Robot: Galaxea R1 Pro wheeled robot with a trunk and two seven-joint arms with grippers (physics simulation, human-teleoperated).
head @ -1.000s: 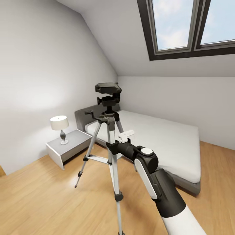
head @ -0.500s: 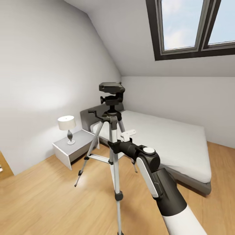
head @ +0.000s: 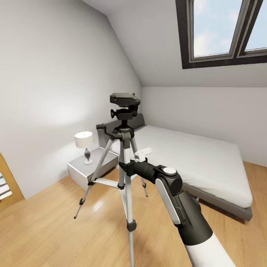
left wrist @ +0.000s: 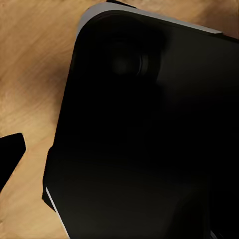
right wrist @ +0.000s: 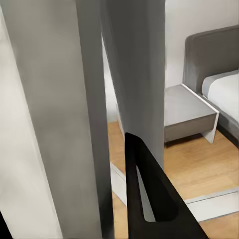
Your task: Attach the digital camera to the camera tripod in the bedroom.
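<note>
So I'm in the bedroom (head: pixel 55 74), white walls and sloped ceiling, with the camera tripod (head: pixel 125 159) dead centre of my head view. Its black head sits a bit above the middle of the frame, and the silver legs splay down onto the wood floor (head: pixel 48 230) toward the lower left and bottom edge.

My right arm comes up from the lower right corner, and my right gripper (head: pixel 128 167) is right at the tripod's front leg, around the middle of the frame. From the head view the claw is tucked against the leg, so I honestly can't tell whether it's apart or clamped. In the right wrist view the leg (right wrist: pixel 74 109) is a huge grey column pressed up close, with one dark fingertip (right wrist: pixel 149 199) poking in from the bottom centre, just beside it.

Behind the tripod: low grey bed (head: pixel 200 163) across the right half, a grey nightstand (head: pixel 91 167) at middle left with a little white lamp (head: pixel 84 144) on top, and a skylight (head: pixel 222 33) in the upper right.

The left wrist view is mostly a dark blob over wood floor, so I can't tell what my left claw is doing.
</note>
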